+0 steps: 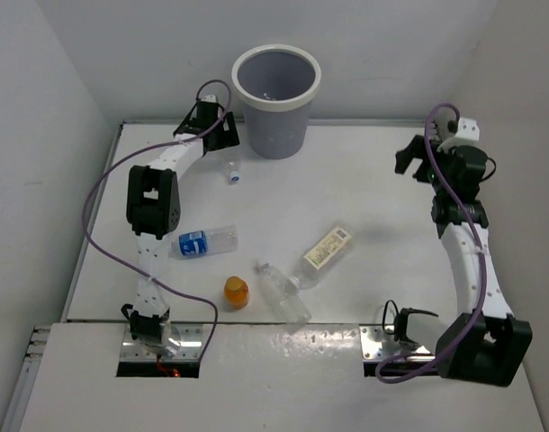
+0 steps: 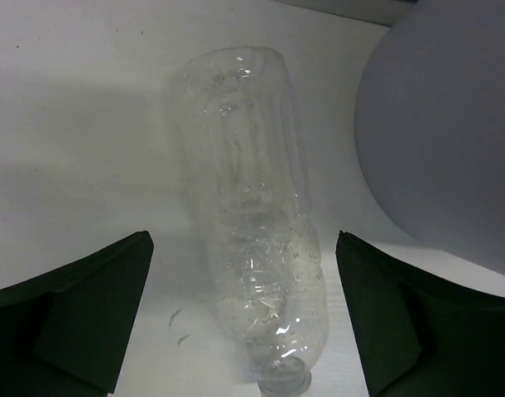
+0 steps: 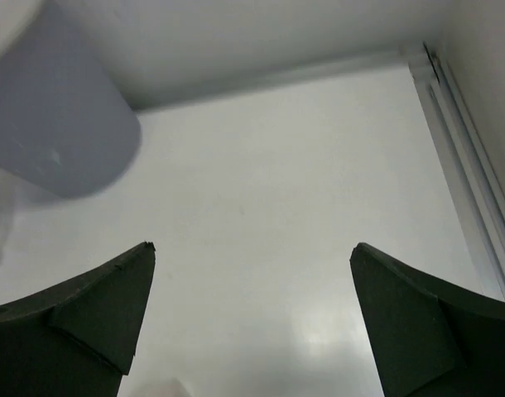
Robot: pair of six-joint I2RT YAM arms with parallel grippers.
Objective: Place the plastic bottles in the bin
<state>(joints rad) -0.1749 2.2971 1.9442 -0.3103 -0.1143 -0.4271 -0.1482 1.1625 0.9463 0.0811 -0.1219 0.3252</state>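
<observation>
**Left Gripper Positioned Over the Small Clear Bottle**

Left gripper (image 2: 244, 238) fingers stand wide apart, one on each side of the small clear bottle (image 2: 251, 207), and touch neither side. This bottle lies on the table (image 1: 373, 180) just beside the bin (image 2: 443, 124), cap end toward the arm bases.

We advise lowering until the pads straddle the mid-body, then closing gently, since thin plastic may buckle or squirt free. Raise it above the bin before carrying it across.

The right gripper (image 3: 252, 246) is likewise spread and holds nothing.

Four others wait mid-table:
- the blue-labelled bottle (image 1: 202, 242)
- the orange bottle (image 1: 236, 291)
- the cream-labelled bottle (image 1: 326, 253)
- the plain clear bottle (image 1: 283, 293)

Limits:
- The wrist view's lower edge crops the cap.
- From above, the left arm (image 1: 153, 193) hides part of the small clear bottle.
- We cannot tell whether the bin holds anything.
</observation>
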